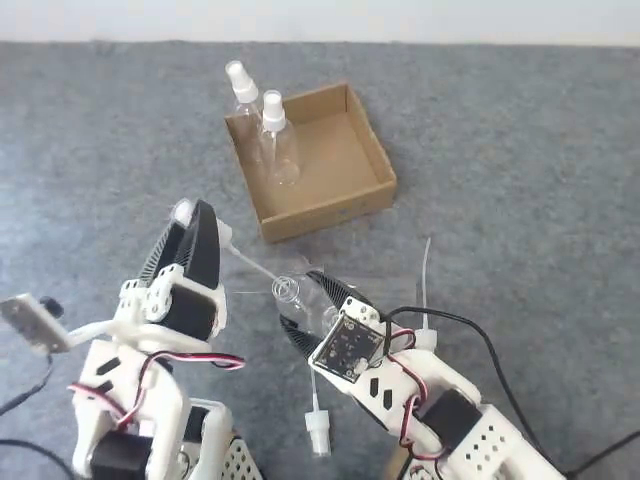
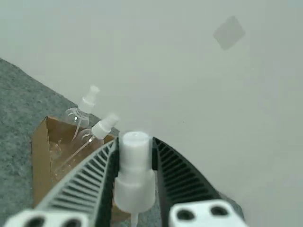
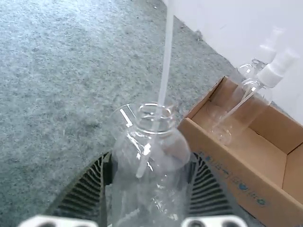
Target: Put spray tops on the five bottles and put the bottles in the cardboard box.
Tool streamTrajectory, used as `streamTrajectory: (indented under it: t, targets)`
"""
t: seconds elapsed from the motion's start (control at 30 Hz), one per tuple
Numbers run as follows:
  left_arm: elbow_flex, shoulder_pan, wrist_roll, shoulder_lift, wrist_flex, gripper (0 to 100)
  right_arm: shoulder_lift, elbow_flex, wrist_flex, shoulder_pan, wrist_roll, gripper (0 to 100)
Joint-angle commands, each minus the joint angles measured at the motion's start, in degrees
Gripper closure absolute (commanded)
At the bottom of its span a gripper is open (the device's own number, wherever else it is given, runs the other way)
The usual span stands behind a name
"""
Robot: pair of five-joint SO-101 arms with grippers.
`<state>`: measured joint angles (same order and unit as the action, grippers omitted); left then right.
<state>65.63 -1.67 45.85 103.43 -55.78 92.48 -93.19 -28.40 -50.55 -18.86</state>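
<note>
My left gripper [image 1: 190,215] [image 2: 135,158] is shut on a white spray top [image 2: 135,175] [image 1: 183,211]. Its thin tube [image 1: 255,268] [image 3: 163,71] slants down into the mouth of a clear bottle [image 1: 305,300] [image 3: 151,156]. That bottle is held tilted above the carpet, with my right gripper [image 1: 315,302] [image 3: 149,170] shut around its body. Beyond them sits the cardboard box [image 1: 370,150] [image 3: 236,165] [image 2: 40,146], with two capped bottles [image 1: 280,150] [image 3: 255,82] [image 2: 78,116] standing at its far left side.
Two loose spray tops lie on the grey carpet: one [image 1: 318,432] between the two arms, another on the right arm's right side, its tube pointing away. The right half of the box floor [image 1: 345,160] is bare.
</note>
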Motion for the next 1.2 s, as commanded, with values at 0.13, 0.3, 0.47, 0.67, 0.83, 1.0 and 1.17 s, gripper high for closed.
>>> streamTrajectory:
  t: [0.13,0.3,0.47,0.67,0.83,1.0,1.17]
  targets:
    - [-0.4,-1.8,-4.0,1.2,-2.5,99,1.3,0.8,1.4,0.0,-0.3,96.5]
    - [3.0,-10.3,-7.3,1.2,-3.6,99,1.3,0.8,1.4,0.0,-0.3,96.5]
    - [7.2,-13.5,-10.5,1.2,-1.4,99,1.3,0.8,1.4,0.0,-0.3,96.5]
    - [7.4,-13.5,-16.0,1.2,-1.9,99,1.3,0.8,1.4,0.0,-0.2,96.5]
    - [7.3,-13.7,-16.9,1.2,-4.3,91,1.3,0.8,1.4,0.0,-0.2,96.5]
    - [7.3,-17.6,-16.9,1.2,-6.7,86,1.3,0.8,1.4,0.0,-0.2,96.5]
    - [7.4,-18.1,-17.3,1.2,-6.9,85,1.3,0.9,1.4,0.7,-0.1,96.5]
